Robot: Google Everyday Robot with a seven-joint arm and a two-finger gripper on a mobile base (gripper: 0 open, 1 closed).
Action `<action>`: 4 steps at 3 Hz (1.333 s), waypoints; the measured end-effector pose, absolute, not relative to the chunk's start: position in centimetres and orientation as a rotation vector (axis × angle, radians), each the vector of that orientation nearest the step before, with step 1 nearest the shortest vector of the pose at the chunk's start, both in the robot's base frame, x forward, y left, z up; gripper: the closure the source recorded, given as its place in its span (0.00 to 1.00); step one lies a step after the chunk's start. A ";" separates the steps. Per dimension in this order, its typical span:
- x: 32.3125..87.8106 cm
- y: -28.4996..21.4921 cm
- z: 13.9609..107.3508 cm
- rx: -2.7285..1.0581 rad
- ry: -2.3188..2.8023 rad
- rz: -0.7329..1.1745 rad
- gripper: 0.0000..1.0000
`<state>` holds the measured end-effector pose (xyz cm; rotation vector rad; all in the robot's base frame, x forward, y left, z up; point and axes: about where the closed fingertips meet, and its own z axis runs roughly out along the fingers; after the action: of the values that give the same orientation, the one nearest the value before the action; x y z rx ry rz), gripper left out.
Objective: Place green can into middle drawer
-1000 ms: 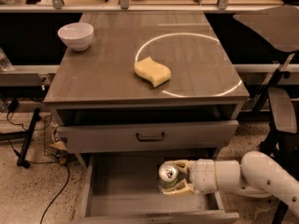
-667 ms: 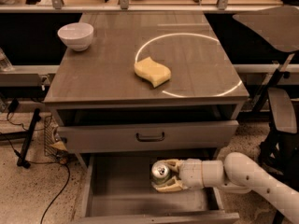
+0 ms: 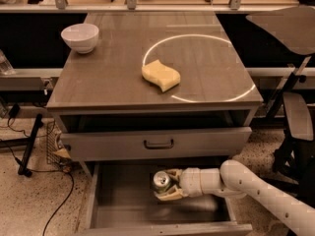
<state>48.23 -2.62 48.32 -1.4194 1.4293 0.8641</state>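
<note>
Lower centre of frame: gripper [image 3: 165, 185] clenched around the green can [image 3: 160, 180], silver top showing, inside the open middle drawer [image 3: 123, 196]. Can markings unreadable. On the cabinet top [image 3: 110, 80], white bowl [image 3: 80, 37] upper left, yellow sponge [image 3: 160, 75] centre.

One can [image 3: 160, 180], one gripper [image 3: 167, 185] in drawer [image 3: 123, 196]

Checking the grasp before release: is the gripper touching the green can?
Touching. The camera view shows the gripper in the open middle drawer, its fingers clamped above and below the green can.
</note>
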 end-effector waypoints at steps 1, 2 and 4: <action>48.7 -3.2 44.6 -1.431 1.463 0.830 0.97; 48.8 -3.6 43.1 -1.443 1.484 0.802 0.75; 47.6 -4.9 40.9 -1.449 1.530 0.793 0.21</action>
<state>47.60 -4.94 40.94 -1.4490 1.5301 0.7932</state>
